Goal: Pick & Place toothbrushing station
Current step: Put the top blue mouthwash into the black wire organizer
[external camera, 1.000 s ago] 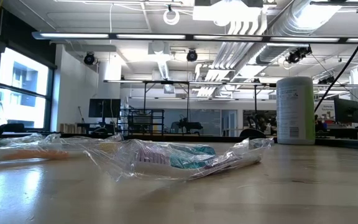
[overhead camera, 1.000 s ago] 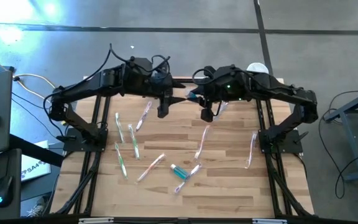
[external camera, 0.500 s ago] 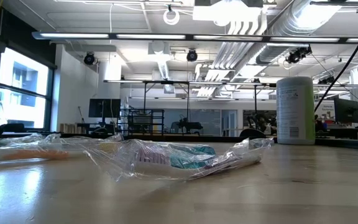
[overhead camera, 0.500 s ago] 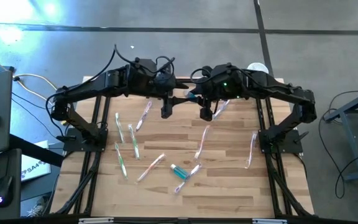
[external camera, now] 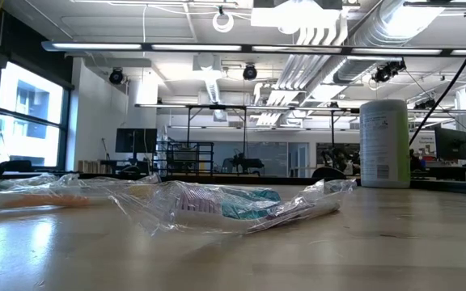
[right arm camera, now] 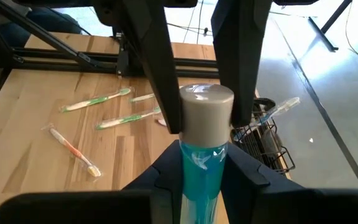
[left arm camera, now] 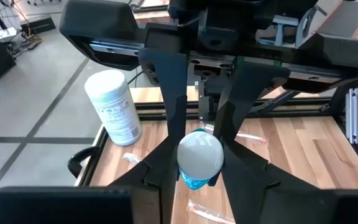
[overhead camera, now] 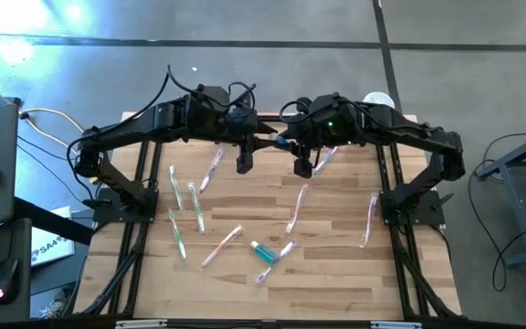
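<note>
Right end effector [right arm camera: 201, 155] is closed on the blue body of a toothpaste tube [right arm camera: 199, 163], held in the air above the far middle of the desk [overhead camera: 336, 274]. The left end effector [left arm camera: 199, 155] meets it there, with a finger closing in on each side of the tube's grey cap [right arm camera: 206, 111]; it looks like a hand-over between the arms. The tube's long axis runs roughly across the desk from one arm to the other, with the cap end toward the left arm. The toothbrushing station [right arm camera: 265, 142], a small black wire rack, sits at the desk's edge beyond the tube and well below it, partly hidden behind a finger. Its open top faces up, but too little of it shows to judge which way its long side runs. One toothbrush [right arm camera: 279, 107] leans out of it, head uppermost. The job seems only partly done: the tube has not reached the rack, and several wrapped toothbrushes [overhead camera: 194, 210] lie scattered across the desk. A tall white container [left arm camera: 114, 106] stands at a far corner.
</note>
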### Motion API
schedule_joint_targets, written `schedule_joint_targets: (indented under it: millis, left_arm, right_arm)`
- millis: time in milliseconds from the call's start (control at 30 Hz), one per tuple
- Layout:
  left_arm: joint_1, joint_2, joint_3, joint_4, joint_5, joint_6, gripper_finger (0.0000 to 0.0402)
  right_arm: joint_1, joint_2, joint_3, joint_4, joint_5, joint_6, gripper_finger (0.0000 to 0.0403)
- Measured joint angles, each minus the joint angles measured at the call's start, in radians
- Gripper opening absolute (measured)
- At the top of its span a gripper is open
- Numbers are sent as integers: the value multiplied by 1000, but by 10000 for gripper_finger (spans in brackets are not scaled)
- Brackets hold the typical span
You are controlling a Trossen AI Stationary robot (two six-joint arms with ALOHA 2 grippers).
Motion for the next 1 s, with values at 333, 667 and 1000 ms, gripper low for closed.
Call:
schedule_joint_targets:
  millis: [333, 667, 1000]
  left_arm:
    - [1, 34, 1, -16, 41, -5, 153]
    - [1, 43, 2, 0, 29, -1, 148]
    - [1, 43, 3, 2, 25, 25, 92]
  right_arm:
    - [1, 0, -2, -21, -2, 2, 68]
    - [0, -1, -2, -23, 1, 3, 68]
    - [0, -2, -1, -25, 2, 2, 68]
